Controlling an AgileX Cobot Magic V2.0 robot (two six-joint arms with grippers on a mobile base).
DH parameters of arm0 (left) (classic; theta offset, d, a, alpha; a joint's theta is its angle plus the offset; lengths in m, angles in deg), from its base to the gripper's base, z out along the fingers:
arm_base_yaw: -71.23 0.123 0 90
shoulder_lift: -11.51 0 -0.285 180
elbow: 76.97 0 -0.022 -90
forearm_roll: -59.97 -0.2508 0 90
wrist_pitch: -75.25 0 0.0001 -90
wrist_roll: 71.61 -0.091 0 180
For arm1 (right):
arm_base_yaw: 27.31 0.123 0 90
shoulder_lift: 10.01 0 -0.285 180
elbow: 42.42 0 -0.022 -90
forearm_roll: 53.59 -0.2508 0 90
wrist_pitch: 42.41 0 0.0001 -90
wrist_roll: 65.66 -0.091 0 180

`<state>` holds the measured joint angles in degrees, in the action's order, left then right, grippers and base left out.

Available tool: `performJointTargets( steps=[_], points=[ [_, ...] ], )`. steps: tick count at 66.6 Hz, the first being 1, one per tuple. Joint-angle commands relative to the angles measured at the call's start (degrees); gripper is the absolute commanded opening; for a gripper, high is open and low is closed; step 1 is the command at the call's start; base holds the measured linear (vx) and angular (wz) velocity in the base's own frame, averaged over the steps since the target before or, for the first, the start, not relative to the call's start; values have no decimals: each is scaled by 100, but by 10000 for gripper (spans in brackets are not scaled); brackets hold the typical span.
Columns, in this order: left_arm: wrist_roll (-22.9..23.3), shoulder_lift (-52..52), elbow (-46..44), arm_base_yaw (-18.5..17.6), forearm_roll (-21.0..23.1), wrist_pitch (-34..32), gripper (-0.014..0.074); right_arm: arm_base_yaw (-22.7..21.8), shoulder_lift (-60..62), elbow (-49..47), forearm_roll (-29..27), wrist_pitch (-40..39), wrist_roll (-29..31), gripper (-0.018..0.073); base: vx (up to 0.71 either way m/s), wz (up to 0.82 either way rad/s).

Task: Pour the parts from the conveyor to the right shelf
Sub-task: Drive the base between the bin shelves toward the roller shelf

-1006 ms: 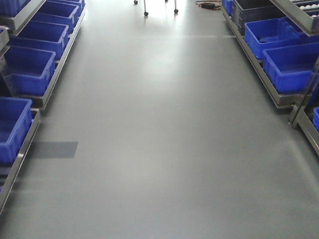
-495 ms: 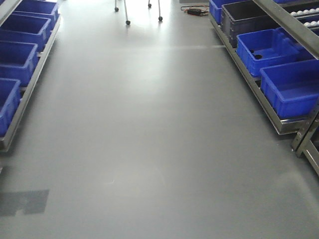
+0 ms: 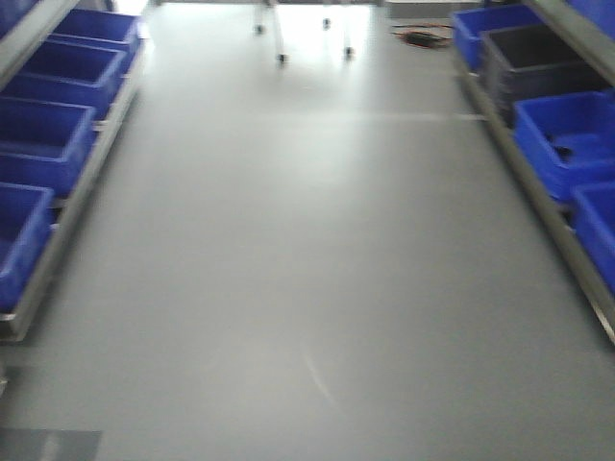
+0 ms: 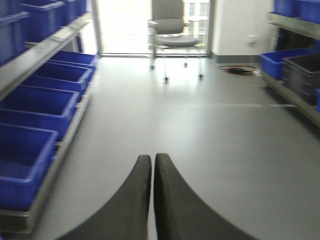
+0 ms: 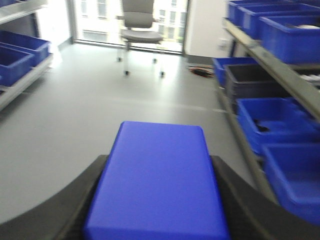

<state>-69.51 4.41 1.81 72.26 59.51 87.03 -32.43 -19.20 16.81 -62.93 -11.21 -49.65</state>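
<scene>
One blue block sits clamped in the right gripper, evidently for carriage to the right shelf alongside; left gripper closed, empty. Conveyor not in view.

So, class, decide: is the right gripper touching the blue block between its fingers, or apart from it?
Touching. The right wrist view shows the blue block wedged in the right gripper, both dark fingers flush against its sides, no gap visible.
</scene>
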Motion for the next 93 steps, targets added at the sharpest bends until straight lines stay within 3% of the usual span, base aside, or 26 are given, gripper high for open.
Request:
performJointTargets(
  steps=[1,48,93],
  points=[
    [49,65,-110,-47,45,-452,-6,-24,-128,-136,-11,-447,16,-5,45,82],
    [49,65,-110,-47,45,-452,-6,-24,-128,-136,1,-448,16,-5,29,120],
    [49,65,-110,-47,45,-452,-6,-24,-128,-136,1,-448,16,-5,17,71]
  ],
)
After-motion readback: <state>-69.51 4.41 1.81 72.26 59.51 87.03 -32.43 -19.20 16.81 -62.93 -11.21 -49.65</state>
